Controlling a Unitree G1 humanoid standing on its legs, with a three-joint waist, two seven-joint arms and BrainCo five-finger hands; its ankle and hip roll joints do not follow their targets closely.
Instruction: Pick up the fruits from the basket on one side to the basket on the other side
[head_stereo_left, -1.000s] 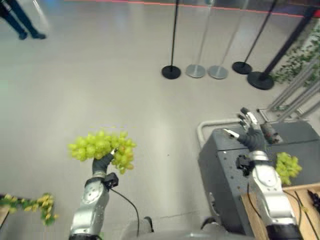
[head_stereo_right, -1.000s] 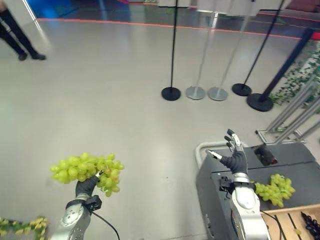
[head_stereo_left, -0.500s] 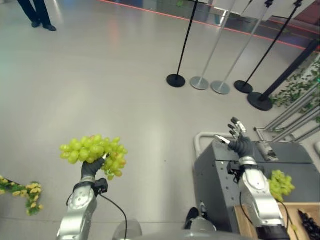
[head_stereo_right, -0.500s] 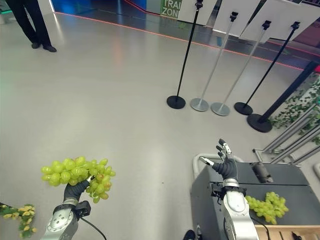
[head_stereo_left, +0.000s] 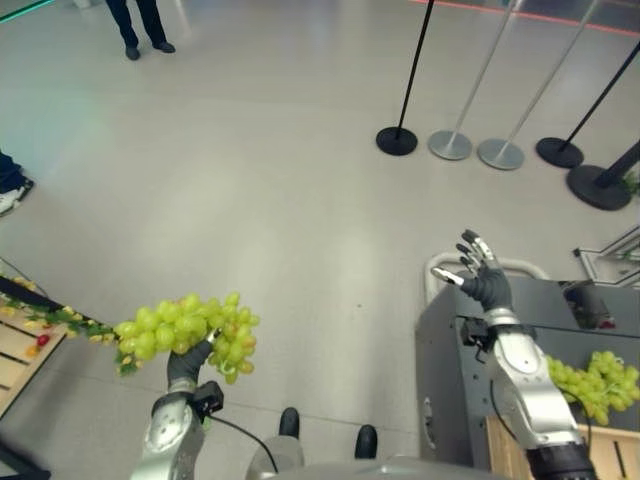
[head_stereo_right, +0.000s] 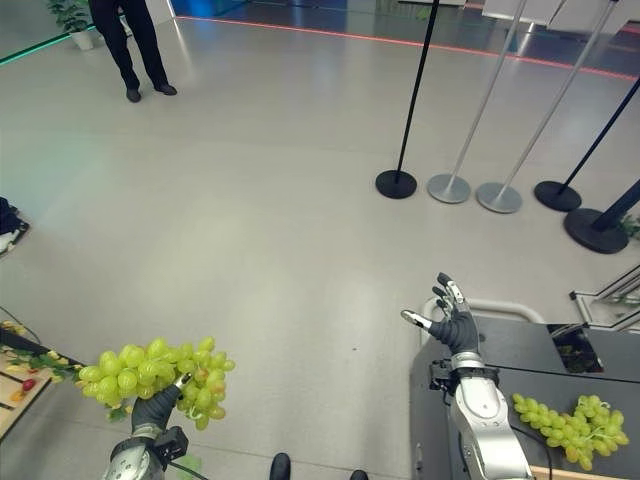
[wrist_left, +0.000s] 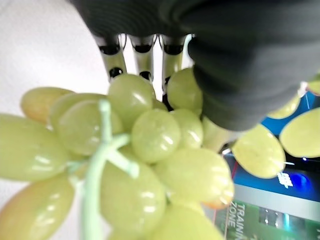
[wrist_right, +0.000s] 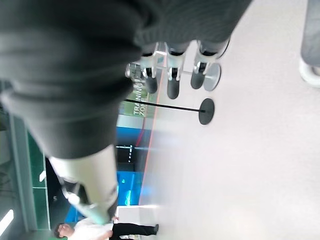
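This looks like a public exhibition or demonstration hall. A wide, pale polished floor (head_stereo_right: 250, 200) runs far back, where black and silver barrier posts on round bases (head_stereo_right: 397, 183) stand in a row. A red line (head_stereo_right: 330, 36) marks the floor's far edge, and a person's dark-trousered legs (head_stereo_right: 135, 50) stand far left.

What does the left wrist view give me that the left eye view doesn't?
The left wrist view shows the grape bunch up close, its pale green stem and the left hand curled round it. The left eye view adds the open right hand, a second grape bunch on the grey cart and the stanchion posts. Both show the held grapes.
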